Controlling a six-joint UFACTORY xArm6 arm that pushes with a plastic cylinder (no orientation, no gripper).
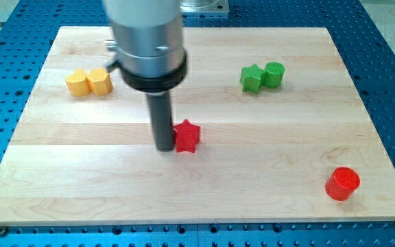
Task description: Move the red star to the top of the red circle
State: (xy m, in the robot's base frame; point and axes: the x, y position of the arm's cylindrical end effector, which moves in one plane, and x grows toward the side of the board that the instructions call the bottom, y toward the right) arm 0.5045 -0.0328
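The red star lies near the middle of the wooden board. My tip stands right against the star's left side, touching it or nearly so. The red circle sits near the board's bottom right corner, far to the right of and below the star. The arm's grey body hangs over the board's upper middle and hides what is behind it.
Two yellow blocks sit side by side at the upper left. A green star and a green circle sit together at the upper right. A blue perforated table surrounds the board.
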